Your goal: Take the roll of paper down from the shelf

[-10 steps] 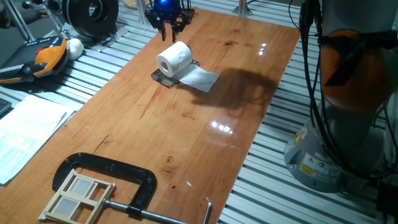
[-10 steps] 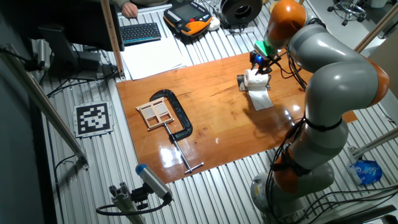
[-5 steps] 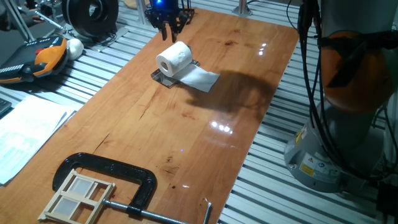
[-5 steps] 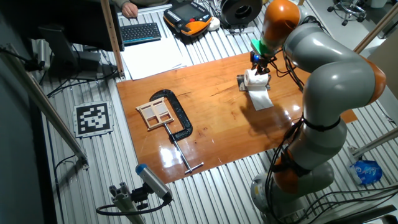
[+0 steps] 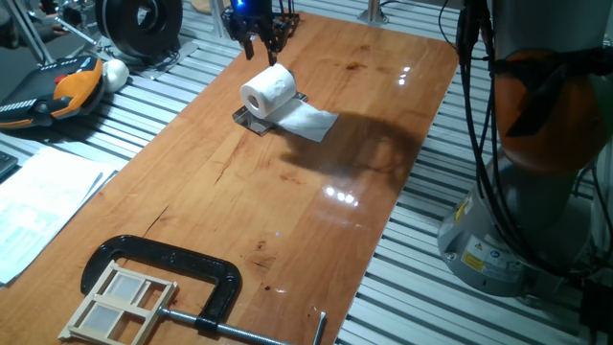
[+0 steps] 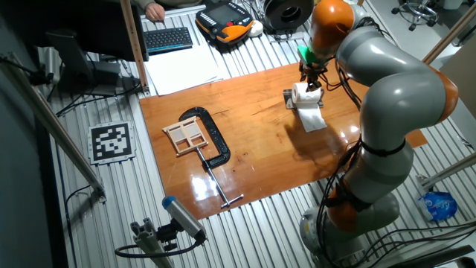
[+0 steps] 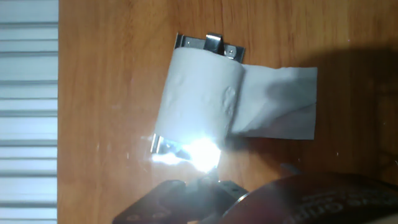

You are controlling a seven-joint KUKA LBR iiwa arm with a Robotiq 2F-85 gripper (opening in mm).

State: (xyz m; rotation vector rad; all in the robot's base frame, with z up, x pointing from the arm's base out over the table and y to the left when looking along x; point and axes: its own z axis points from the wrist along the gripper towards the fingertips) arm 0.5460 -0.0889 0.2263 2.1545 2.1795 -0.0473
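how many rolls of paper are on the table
1. The roll of paper lies on its side on the shelf at the far end of the table, below the gripper, its loose sheet trailing onto the wood.

Wooden table (image 5: 316, 220) on slatted metal bench (image 5: 168, 91)

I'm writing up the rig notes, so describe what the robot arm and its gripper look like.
The arm has bulky, rounded silver-grey links with orange joint rings, and black cables run down beside its base. The gripper is small and black, with thin dark fingers; a blue light glows on it in one fixed view, green in the other.
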